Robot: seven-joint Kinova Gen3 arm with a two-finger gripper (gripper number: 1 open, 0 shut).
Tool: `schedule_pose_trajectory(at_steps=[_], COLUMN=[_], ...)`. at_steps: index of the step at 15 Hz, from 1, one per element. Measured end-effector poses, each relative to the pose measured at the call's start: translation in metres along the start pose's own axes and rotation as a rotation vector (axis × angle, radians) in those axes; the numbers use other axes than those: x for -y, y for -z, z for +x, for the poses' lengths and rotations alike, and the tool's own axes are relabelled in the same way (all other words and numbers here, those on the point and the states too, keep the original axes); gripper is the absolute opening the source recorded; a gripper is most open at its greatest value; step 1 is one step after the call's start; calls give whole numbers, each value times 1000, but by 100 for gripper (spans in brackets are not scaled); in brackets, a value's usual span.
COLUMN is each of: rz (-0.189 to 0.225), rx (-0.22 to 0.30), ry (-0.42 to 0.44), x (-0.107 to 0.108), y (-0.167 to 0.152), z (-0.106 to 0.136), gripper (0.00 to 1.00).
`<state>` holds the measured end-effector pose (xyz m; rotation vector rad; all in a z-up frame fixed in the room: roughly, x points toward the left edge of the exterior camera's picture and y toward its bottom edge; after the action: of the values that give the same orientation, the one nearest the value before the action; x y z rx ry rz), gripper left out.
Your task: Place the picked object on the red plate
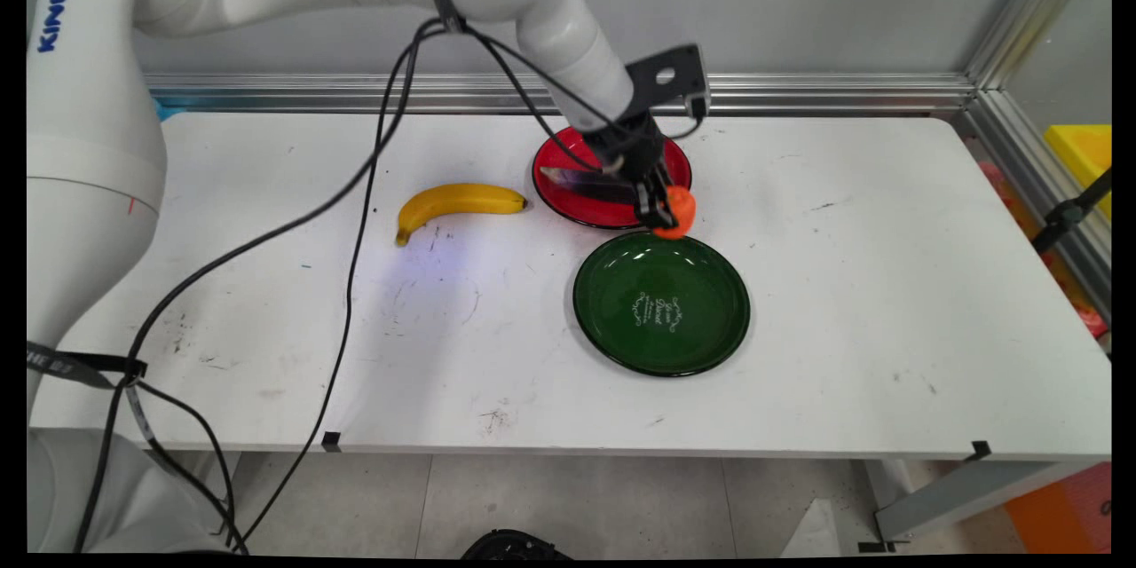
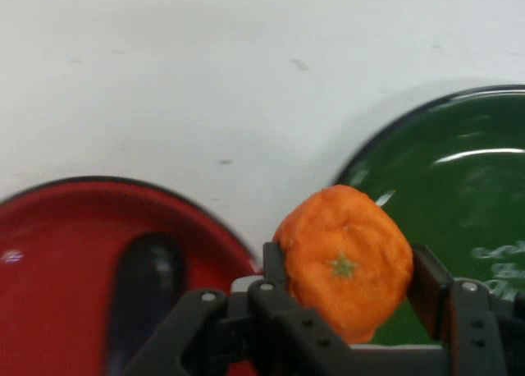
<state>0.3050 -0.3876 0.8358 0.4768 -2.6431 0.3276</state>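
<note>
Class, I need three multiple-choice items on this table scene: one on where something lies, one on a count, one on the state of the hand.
1. Where does the banana lie?
A. on the green plate
B. on the bare table, left of the red plate
C. in the hand

2. How many plates are there?
A. one
B. two
C. three

3. The hand is:
A. open and empty
B. shut on the orange
C. out of view

Answers:
1 B, it lies on the table.
2 B, a red plate and a green plate.
3 B, its fingers press the orange.

An orange (image 2: 344, 261) with a green stem spot sits clamped in the gripper (image 2: 349, 282), between red plate (image 1: 568, 186) and green plate (image 1: 621, 328).
</note>
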Motion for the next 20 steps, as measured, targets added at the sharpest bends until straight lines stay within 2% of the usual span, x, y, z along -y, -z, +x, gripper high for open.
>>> schedule_pose_trajectory(at_steps=[5, 8, 13, 20], rz=[76, 100, 102, 86], rx=[-5, -3, 7, 9], ry=[-11, -16, -34, -38], x=[53, 79, 114, 144], y=[14, 13, -2, -29], z=[-4, -13, -30, -45], gripper=[0, 0, 0, 0])
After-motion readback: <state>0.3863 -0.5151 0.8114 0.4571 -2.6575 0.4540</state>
